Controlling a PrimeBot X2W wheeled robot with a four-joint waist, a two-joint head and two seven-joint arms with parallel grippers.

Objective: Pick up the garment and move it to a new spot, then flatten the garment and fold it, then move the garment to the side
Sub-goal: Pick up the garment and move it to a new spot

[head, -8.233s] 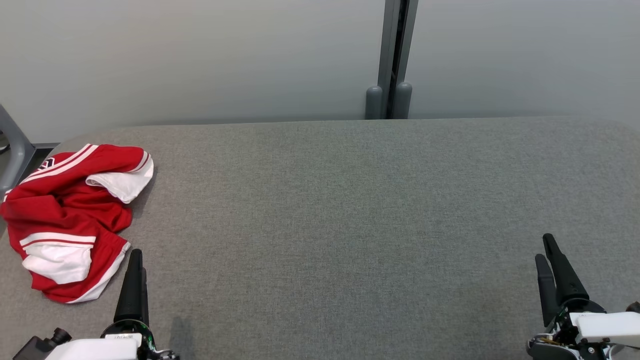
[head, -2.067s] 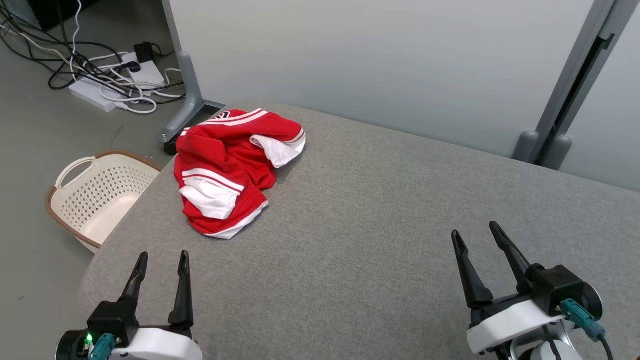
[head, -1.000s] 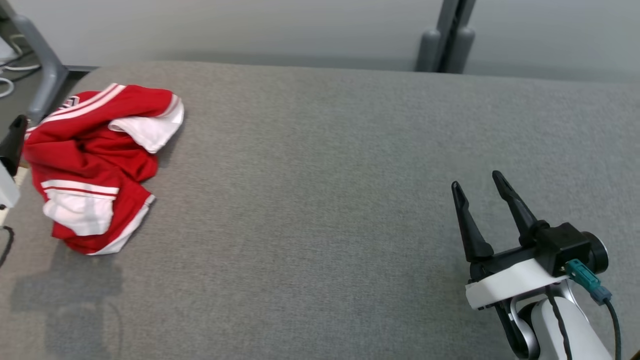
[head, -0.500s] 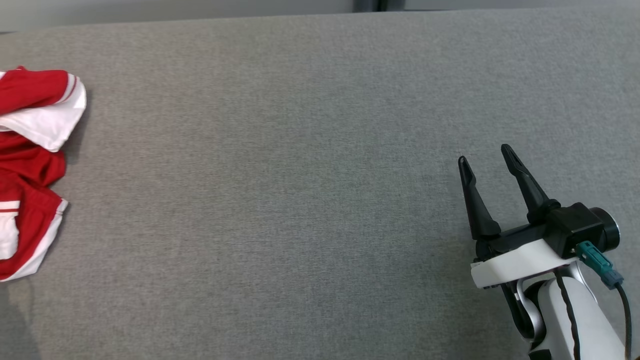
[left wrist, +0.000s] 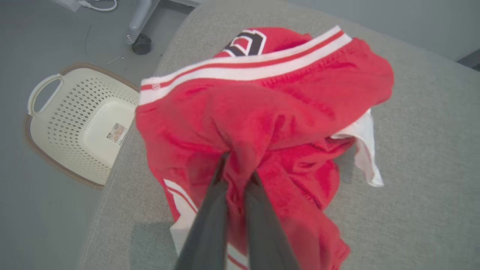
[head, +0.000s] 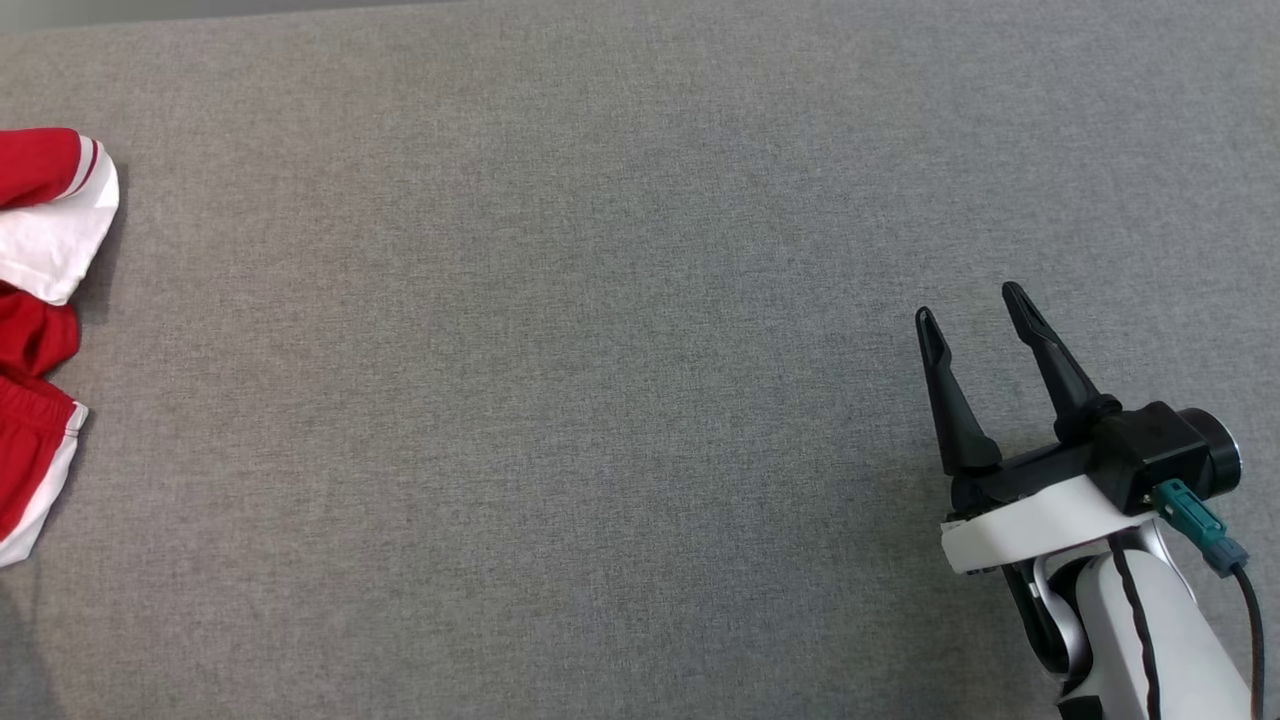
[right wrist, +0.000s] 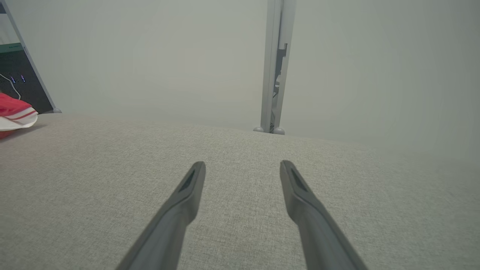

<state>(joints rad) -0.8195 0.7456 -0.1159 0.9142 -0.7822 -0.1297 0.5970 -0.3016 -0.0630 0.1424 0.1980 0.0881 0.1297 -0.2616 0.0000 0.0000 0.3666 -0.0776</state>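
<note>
The garment (left wrist: 270, 112) is a crumpled red piece with white stripes and a white lining, lying near the grey table's left end. In the left wrist view my left gripper (left wrist: 238, 168) is shut on a bunched red fold in the garment's middle, the cloth pulled up into a ridge between the fingers. The head view shows only the garment's right edge (head: 40, 250) at the far left. My right gripper (head: 968, 310) stands open over bare table at the lower right, nothing between its fingers. In the right wrist view the garment (right wrist: 15, 112) shows far off to the left.
A cream laundry basket (left wrist: 75, 123) stands on the floor beside the table's left edge. A grey partition post (right wrist: 275, 67) rises behind the table's far edge. The grey fabric table (head: 600, 400) stretches wide between the garment and my right gripper.
The head camera has kept turning and tilting down, so the garment slid to the view's left edge. My left gripper has closed on the garment's red cloth. The right gripper stayed open.
</note>
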